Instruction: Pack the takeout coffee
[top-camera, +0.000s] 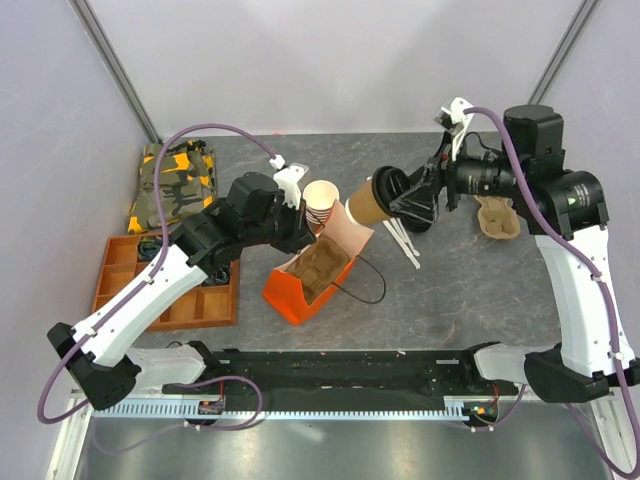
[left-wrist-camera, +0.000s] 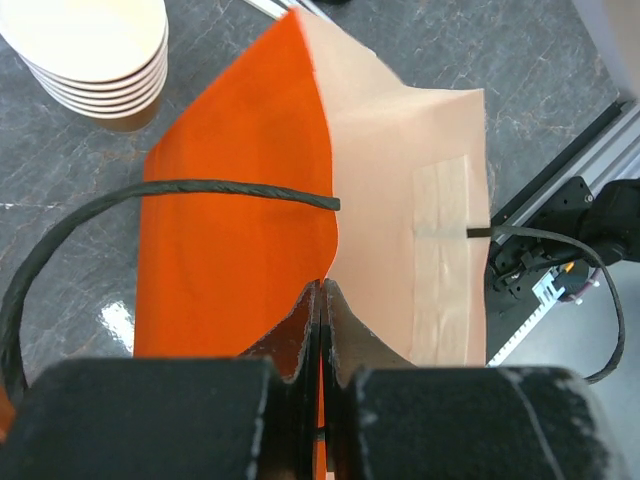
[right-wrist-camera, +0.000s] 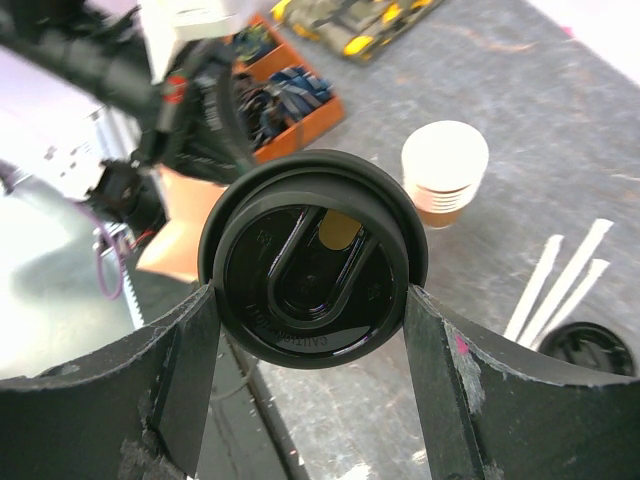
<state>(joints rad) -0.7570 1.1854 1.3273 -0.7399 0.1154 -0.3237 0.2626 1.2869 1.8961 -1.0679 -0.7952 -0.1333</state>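
The takeout coffee (top-camera: 368, 203), a tan cup with a black lid (right-wrist-camera: 312, 240), hangs tipped on its side above the table, just right of the orange bag's mouth. My right gripper (top-camera: 402, 200) (right-wrist-camera: 310, 297) holds it, with both fingers pressed against the lid's rim. The orange paper bag (top-camera: 298, 287) (left-wrist-camera: 235, 250) lies open with its tan inside showing, and a brown cardboard insert (top-camera: 322, 265) sits within. At the bag's upper rim my left gripper (top-camera: 305, 232) (left-wrist-camera: 323, 292) is shut on the edge of the bag. One black bag handle (left-wrist-camera: 150, 195) loops over the orange side.
A stack of lidless tan cups (top-camera: 320, 203) (right-wrist-camera: 443, 170) stands right behind the bag. White sticks (top-camera: 405, 243) and a loose black lid (right-wrist-camera: 588, 348) lie to the right. A cardboard cup carrier (top-camera: 497, 217) sits far right. At left are an orange tray (top-camera: 120, 262) and a camouflage cloth (top-camera: 175, 180).
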